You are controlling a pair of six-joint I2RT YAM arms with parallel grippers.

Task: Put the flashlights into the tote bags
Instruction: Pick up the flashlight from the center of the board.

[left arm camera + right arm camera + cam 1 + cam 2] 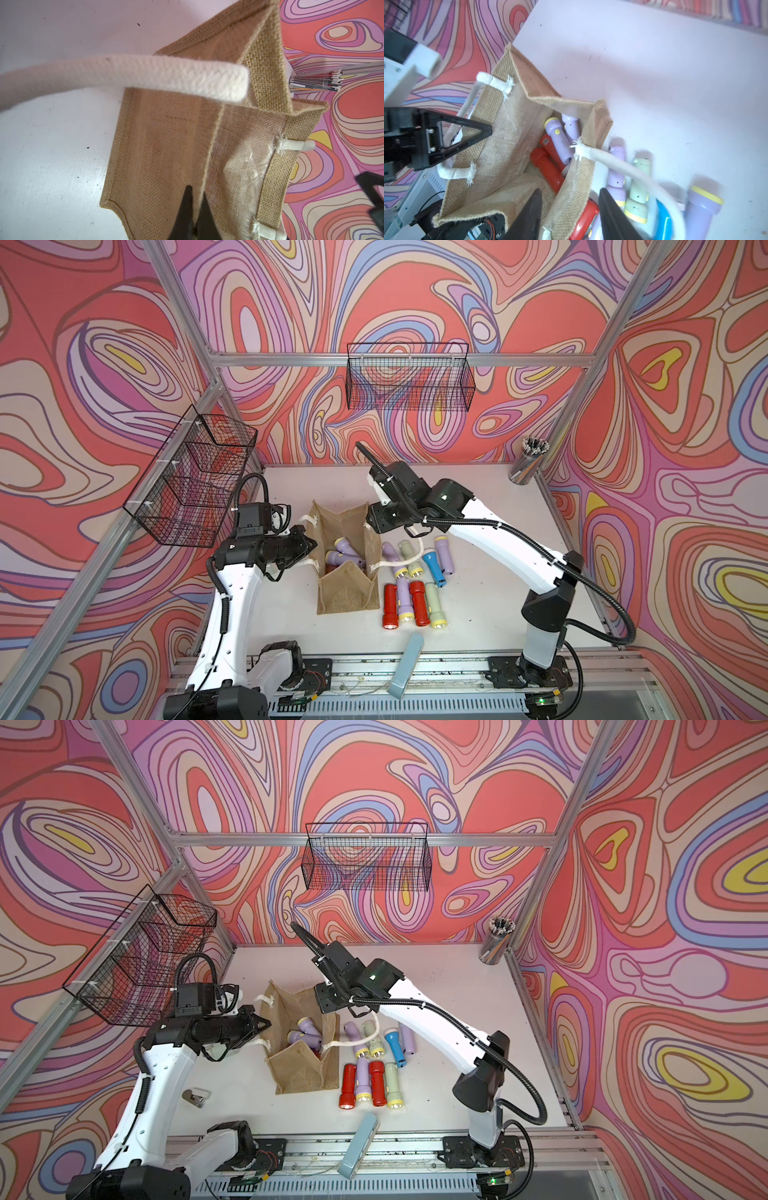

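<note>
The tan burlap tote bag stands open mid-table. My left gripper is shut on the rim of the bag's left wall; in a top view it shows at the bag's left side. My right gripper is open, its jaws above the bag's right wall, holding nothing. Inside the bag lie lilac flashlights and red ones. Several more flashlights lie right of the bag: lilac, pale green, blue, red. One white rope handle drapes over them.
A flat grey-blue bar leans over the table's front edge. Black wire baskets hang on the left frame and the back wall. A clear cup of pens stands at the back right corner. A small metal clip lies front left.
</note>
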